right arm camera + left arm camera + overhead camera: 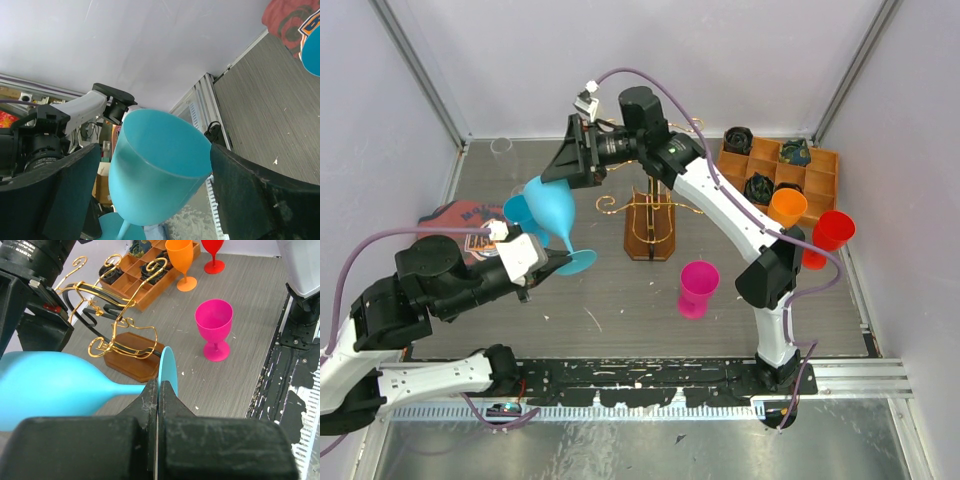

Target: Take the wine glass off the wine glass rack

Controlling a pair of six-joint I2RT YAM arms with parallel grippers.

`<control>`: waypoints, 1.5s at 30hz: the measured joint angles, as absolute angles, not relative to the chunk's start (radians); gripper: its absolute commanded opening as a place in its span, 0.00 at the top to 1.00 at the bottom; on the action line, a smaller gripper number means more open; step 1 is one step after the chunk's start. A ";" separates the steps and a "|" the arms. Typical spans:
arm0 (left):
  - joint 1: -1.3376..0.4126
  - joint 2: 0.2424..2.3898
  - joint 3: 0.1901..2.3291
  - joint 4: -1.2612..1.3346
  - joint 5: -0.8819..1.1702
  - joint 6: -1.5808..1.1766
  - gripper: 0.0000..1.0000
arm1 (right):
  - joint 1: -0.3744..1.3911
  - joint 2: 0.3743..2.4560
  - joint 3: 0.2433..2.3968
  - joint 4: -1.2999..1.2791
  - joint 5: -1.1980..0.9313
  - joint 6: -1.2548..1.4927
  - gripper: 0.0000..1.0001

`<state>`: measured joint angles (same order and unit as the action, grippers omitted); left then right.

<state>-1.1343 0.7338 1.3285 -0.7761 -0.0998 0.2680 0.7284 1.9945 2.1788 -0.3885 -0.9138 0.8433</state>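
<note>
Left hand (pixel 552 262), top view: clamped on the stem of the wine glass (pixel 548 205); glass tilted above the table (pixel 640 300), left of the wine glass rack (pixel 650 225) and apart from it.
Right hand (pixel 560 168), top view: at the bowl.
Left wrist view: left hand (pixel 157 405) shut on the stem beside the foot; wine glass (pixel 55 385) in front of the rack (pixel 120 335).
Right wrist view: right hand (pixel 160 160) spread wide, jaws flanking the bowl of the wine glass (pixel 150 195).

The left arm (pixel 420 375) and right arm (pixel 720 200) share white links and bulky black joints, each trailed by a looping lilac cable (pixel 625 70).
</note>
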 measured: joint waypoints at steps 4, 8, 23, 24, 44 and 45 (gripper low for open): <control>-1.134 0.734 1.328 -0.776 -0.103 0.269 1.00 | 0.731 1.995 2.161 -0.392 -0.921 0.833 0.00; -1.134 0.734 1.328 -0.776 -0.103 0.268 1.00 | 0.734 1.995 2.156 -0.397 -0.923 0.819 0.00; -1.134 0.729 1.341 -0.807 -0.115 0.268 1.00 | 0.722 1.983 2.133 -0.442 -0.900 0.811 0.00; -1.134 0.725 1.341 -0.811 -0.115 0.268 1.00 | 0.718 1.977 2.129 -0.449 -0.894 0.812 0.00; -1.134 0.706 1.341 -0.814 -0.129 0.269 1.00 | 0.732 1.914 2.111 -0.422 -0.866 0.892 0.00; -1.134 0.704 1.341 -0.814 -0.129 0.269 1.00 | 0.738 1.915 2.111 -0.415 -0.866 0.898 0.00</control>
